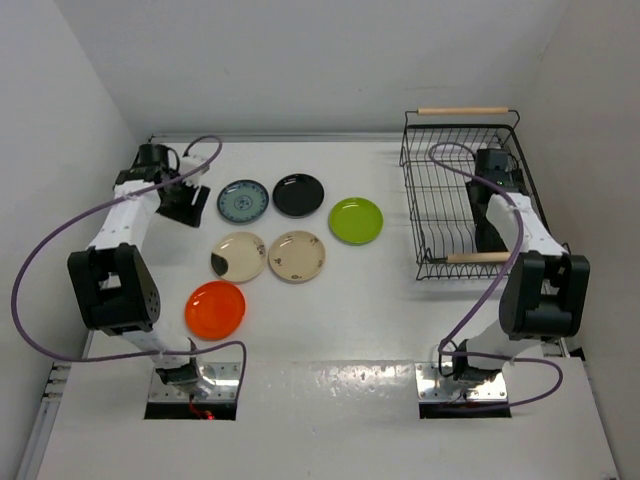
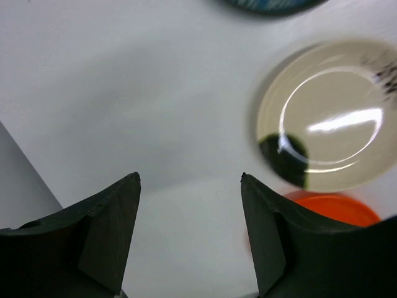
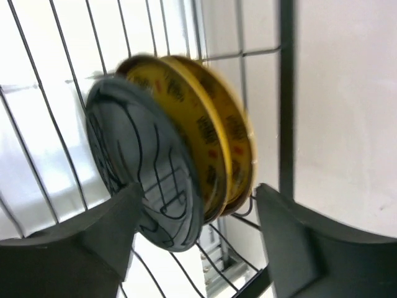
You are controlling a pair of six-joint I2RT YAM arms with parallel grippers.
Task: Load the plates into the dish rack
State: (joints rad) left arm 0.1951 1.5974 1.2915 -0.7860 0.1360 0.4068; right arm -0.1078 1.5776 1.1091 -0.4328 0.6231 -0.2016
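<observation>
**plate_counter:** Quick count, anyone? I get six plates lying flat on the table [image 1: 400, 330]. The far row has the teal patterned plate [image 1: 243, 201], the black plate [image 1: 298, 194] just right of it, and the lime green plate [image 1: 355, 220] further right. In the nearer row the blotched cream plate [image 1: 238, 256] and the speckled cream plate [image 1: 297, 256] sit side by side, nearly touching. The orange-red plate [image 1: 215, 308] is nearest, on the left.

**rackwatch:** Yep, six there, plus three in the dish rack [image 1: 440, 190] at the far right, the one with two wooden handles [image 1: 462, 110]. The right wrist view is a bit blurry, but they stand on edge leaning together: one glossy black plate [image 3: 142, 167] and two brown-and-yellow plates [image 3: 192, 118]. So nine total.

**plate_counter:** And the arms?

**rackwatch:** The left gripper [image 2: 189, 180] is far left, near the teal one, with its fingers spread over bare table and nothing between them. The right gripper [image 3: 198, 186] is down inside the rack with its fingers spread too. The glossy plate's lower rim sits between them, but I can't tell if a finger touches it.
</observation>
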